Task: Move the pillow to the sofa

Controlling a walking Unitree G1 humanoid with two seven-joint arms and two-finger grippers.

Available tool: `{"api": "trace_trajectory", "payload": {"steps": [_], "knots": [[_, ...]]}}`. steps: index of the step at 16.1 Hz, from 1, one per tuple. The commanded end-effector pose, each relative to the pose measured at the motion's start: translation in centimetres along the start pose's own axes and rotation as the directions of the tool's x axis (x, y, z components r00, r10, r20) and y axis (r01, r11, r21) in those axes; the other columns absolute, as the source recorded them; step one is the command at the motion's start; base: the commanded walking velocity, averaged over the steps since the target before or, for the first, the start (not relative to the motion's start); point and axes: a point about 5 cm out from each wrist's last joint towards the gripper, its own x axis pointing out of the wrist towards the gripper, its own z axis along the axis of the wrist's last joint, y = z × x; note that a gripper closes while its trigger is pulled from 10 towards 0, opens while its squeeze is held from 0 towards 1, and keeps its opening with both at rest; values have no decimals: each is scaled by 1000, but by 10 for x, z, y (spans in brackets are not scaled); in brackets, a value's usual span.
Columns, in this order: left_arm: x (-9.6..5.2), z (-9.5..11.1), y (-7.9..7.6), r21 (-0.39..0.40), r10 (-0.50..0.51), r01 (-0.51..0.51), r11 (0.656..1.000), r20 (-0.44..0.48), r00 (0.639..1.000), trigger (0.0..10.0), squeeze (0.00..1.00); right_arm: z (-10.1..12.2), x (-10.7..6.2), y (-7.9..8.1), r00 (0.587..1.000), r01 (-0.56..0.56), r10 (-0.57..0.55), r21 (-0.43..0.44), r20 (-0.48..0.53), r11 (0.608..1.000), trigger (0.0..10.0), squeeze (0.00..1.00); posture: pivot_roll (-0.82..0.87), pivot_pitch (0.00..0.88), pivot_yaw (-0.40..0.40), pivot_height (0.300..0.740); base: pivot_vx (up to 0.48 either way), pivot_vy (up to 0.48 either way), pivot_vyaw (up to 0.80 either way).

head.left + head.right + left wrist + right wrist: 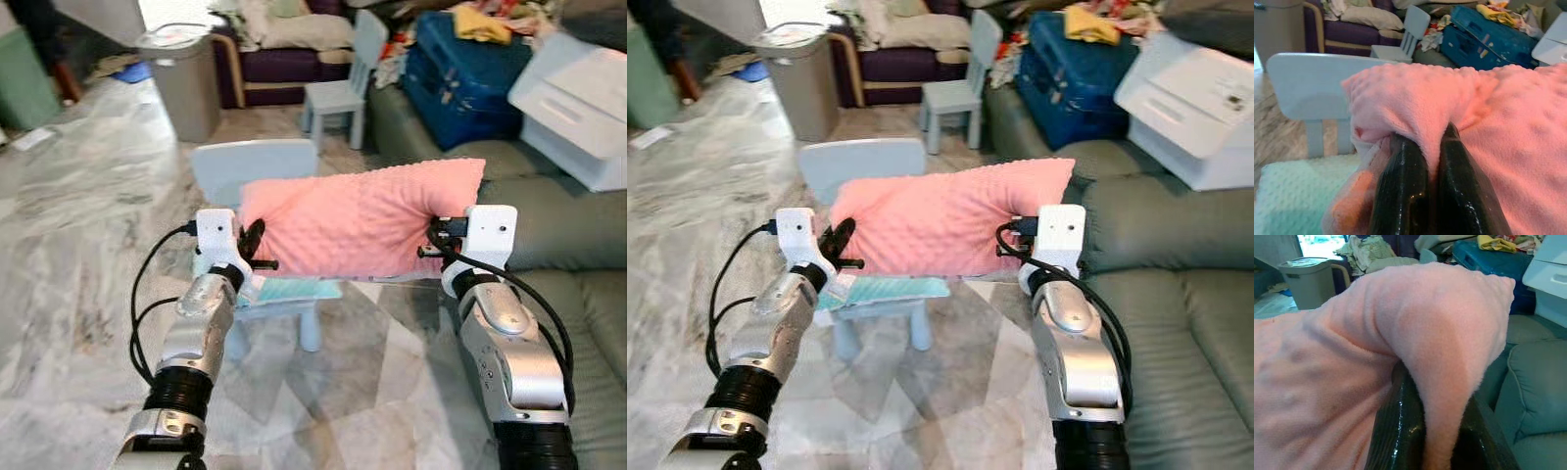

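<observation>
A pink dotted pillow (pixel 362 220) hangs in the air between my two arms, above a small pale blue chair (pixel 257 168). My left gripper (pixel 251 243) is shut on the pillow's left end, with a fold of the fabric pinched between its fingers (pixel 1405 191). The pillow's right end is pinched by my right gripper (pixel 438 238), which is shut on it; a flap of the fabric drapes between its fingers (pixel 1396 431). The grey-green sofa (pixel 568 245) lies to the right, its nearest cushion just beyond the right gripper.
A teal mat (pixel 284 291) lies on the chair's seat under the pillow. On the sofa stand a white box (pixel 578 103) and a blue suitcase (pixel 460 73). Farther off are a second small chair (pixel 341 83), a grey bin (pixel 181 78) and a purple couch (pixel 284 59). Marble floor lies left.
</observation>
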Motion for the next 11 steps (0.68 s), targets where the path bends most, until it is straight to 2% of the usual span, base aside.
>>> {"api": "trace_trajectory", "payload": {"steps": [1, 6, 11], "knots": [[4, 11, 2, 23, -7, 6, 1000, 22, 1000, 10000, 0, 3, 1, 0, 1000, 18, -18, 13, 17, 1000, 10000, 0, -192, 0, 55, 740, 0, 0, -788], [3, 17, 11, 22, 6, -7, 1000, 26, 1000, 10000, 0, 3, 3, 0, 1000, 20, -20, 23, 19, 1000, 10000, 0, -180, 0, 80, 740, 0, 0, -788], [3, 18, 13, 2, 2, -2, 1000, 21, 1000, 10000, 0, 4, 6, 1, 999, 21, -22, 31, 24, 999, 10000, 0, -181, 0, 81, 740, 0, 0, -788]]}}
